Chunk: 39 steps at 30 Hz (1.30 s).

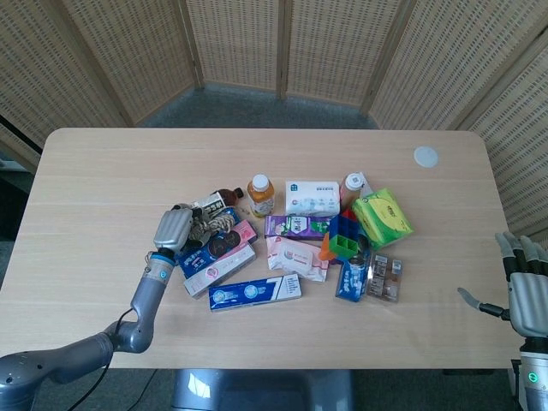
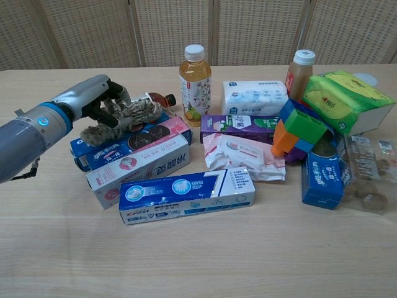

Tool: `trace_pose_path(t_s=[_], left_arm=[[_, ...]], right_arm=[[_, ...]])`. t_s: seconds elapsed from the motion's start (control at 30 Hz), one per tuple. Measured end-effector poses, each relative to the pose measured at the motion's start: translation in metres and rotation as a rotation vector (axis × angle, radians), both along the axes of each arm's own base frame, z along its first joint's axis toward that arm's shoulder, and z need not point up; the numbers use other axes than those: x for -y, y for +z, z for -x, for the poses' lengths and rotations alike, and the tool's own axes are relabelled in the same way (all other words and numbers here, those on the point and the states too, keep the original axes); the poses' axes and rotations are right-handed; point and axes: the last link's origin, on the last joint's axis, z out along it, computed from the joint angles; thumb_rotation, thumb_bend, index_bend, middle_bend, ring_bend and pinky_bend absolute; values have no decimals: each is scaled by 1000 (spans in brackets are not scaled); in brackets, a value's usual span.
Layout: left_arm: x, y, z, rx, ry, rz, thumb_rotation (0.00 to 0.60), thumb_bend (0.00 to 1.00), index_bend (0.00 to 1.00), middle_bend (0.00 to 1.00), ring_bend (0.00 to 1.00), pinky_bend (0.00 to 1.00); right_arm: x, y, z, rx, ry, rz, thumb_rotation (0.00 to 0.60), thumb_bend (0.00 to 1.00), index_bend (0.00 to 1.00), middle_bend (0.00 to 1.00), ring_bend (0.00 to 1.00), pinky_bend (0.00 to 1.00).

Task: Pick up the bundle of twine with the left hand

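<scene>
The bundle of twine (image 2: 127,117) is beige and brown cord, lying on a blue snack box (image 2: 133,141) at the left of the clutter; in the head view the twine (image 1: 214,220) sits just right of my left hand. My left hand (image 2: 98,100) comes in from the left, and its fingers curl over the twine's left end and grip it. The bundle looks blurred and tilted, its low end toward me. From the head view the left hand (image 1: 173,228) covers part of the cord. My right hand (image 1: 524,289) hovers off the table's right edge, fingers spread, holding nothing.
A dark bottle (image 2: 155,99) lies right behind the twine. A juice bottle (image 2: 195,81), a pink-and-white box (image 2: 139,166) and a blue toothpaste box (image 2: 186,194) crowd close. Tissue packs (image 2: 255,97), coloured blocks (image 2: 299,127) and a green pack (image 2: 344,102) stand further right.
</scene>
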Motion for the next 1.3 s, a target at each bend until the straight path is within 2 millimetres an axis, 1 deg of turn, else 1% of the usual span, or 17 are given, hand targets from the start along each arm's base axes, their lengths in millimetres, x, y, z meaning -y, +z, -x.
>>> trace_pose_path(t_s=[0.07, 0.33, 0.43, 0.63, 0.73, 0.93, 1.17, 1.3], left_arm=[[0, 2, 2, 5, 2, -12, 600, 464, 591, 695, 764, 558], [-1, 18, 5, 49, 15, -56, 600, 462, 591, 695, 765, 571], [-2, 28, 3, 74, 9, -75, 600, 460, 590, 695, 766, 572], [-1, 57, -4, 134, -12, -119, 600, 458, 590, 694, 766, 572], [1, 76, -8, 165, -25, -142, 600, 456, 590, 694, 766, 572], [9, 124, -20, 227, -60, -202, 600, 453, 590, 694, 765, 572], [24, 190, -40, 330, -117, -300, 600, 450, 591, 695, 765, 572], [34, 223, -51, 370, -151, -351, 600, 450, 591, 695, 765, 572]], right_arm=[[1, 0, -1, 0, 3, 0, 310, 31, 0, 0, 0, 0], [4, -2, -3, 0, 8, -5, 310, 29, 0, 0, 0, 0], [5, -3, -3, 1, 7, -7, 314, 30, 0, 0, 0, 0], [7, -5, -4, 3, 13, -11, 313, 30, 0, 0, 0, 0], [9, -6, -5, 5, 19, -18, 312, 30, 0, 0, 0, 0], [12, -12, -8, 15, 38, -30, 311, 30, 0, 0, 0, 0], [13, -20, -10, 34, 53, -42, 313, 30, 0, 0, 0, 0], [9, -21, -10, 37, 54, -42, 313, 28, 0, 0, 0, 0]])
